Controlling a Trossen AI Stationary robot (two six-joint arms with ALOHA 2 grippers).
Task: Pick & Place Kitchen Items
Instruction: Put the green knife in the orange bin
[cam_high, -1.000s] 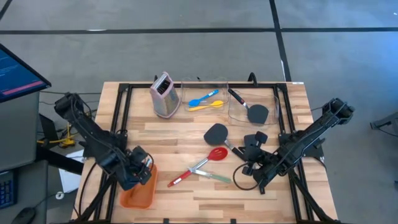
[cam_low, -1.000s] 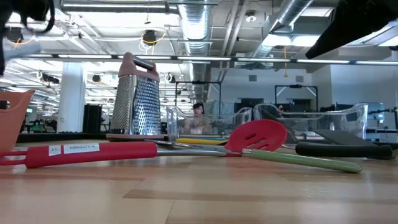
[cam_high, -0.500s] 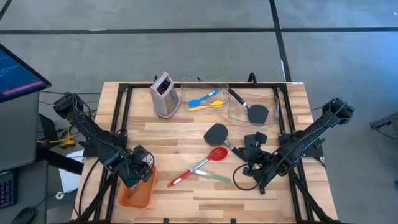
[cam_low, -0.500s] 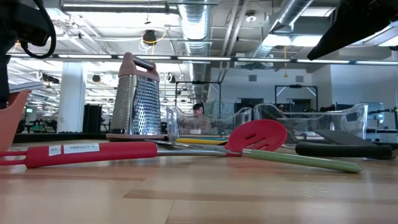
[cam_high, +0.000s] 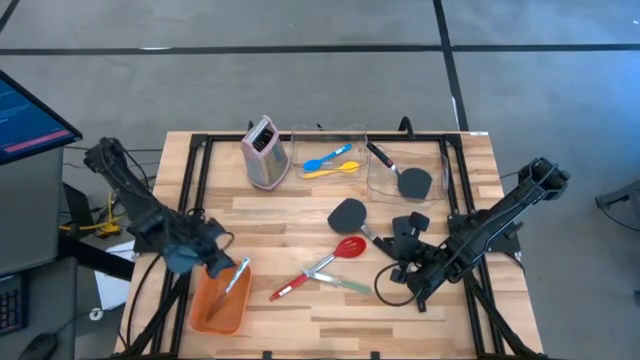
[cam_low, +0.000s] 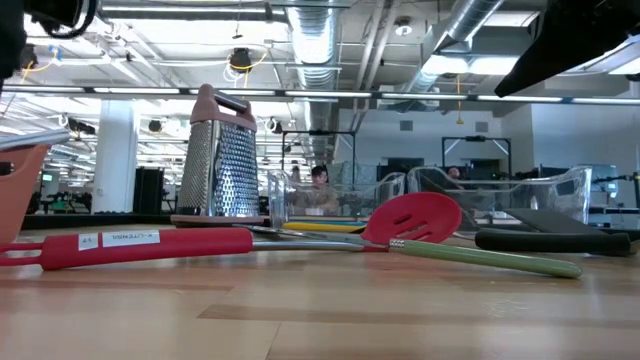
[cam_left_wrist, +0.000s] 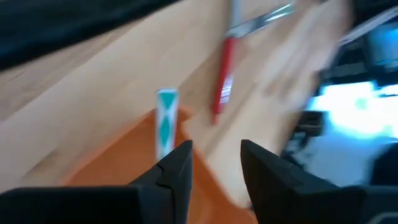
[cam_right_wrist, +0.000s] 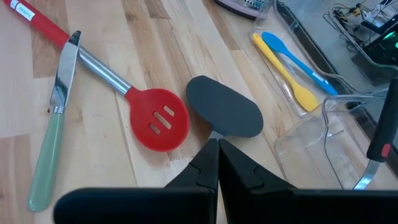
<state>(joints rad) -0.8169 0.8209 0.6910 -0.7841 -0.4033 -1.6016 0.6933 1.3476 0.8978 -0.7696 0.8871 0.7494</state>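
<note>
The left gripper (cam_high: 205, 243), fingers parted and empty, hovers just above the flat orange tray (cam_high: 205, 310), where a thin teal-handled tool (cam_high: 234, 279) leans on the rim. The right gripper (cam_high: 408, 238), fingers pressed together, rests beside the black spatula (cam_high: 348, 213), red slotted spoon (cam_high: 349, 247) and green-handled knife (cam_right_wrist: 51, 137).

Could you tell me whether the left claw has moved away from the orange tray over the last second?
No. The left claw has only risen a little over the orange tray, leaving a thin tool propped in the tray.
</note>
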